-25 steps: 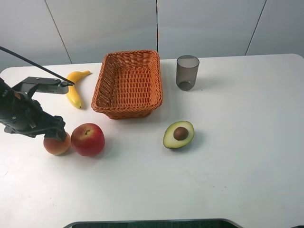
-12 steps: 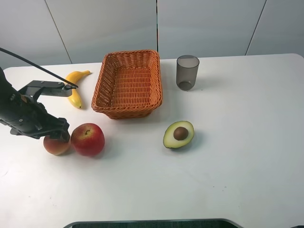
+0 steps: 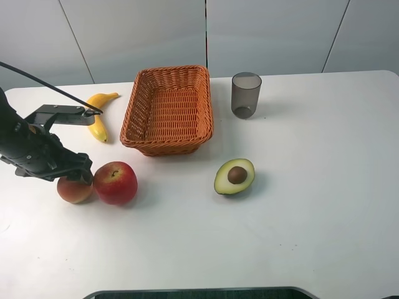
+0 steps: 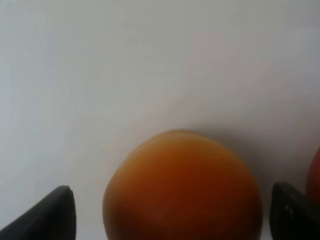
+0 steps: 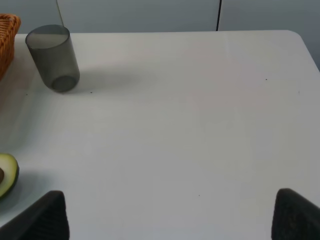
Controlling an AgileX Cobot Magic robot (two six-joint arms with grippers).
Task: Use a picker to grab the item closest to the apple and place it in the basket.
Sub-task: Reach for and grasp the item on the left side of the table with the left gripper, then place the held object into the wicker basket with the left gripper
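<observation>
The small orange-pink fruit lies on the white table, touching the left side of the glossy red apple. The picker, my black left arm with its grey bar and thin cable, reaches down onto the fruit. Its clamp, the left gripper, straddles the fruit's top. The left wrist view shows the fruit between both fingertips, the gripper open with small gaps either side. A sliver of the apple shows at that picture's edge. The wicker basket stands empty behind. My right gripper is open over bare table.
A yellow banana lies left of the basket, just behind the arm's grey bar. A halved avocado sits right of the apple. A grey translucent cup stands right of the basket, also seen as the cup in the right wrist view.
My left arm has shifted slightly right and settled over the fruit. The fruit, apple and other objects have not moved.
</observation>
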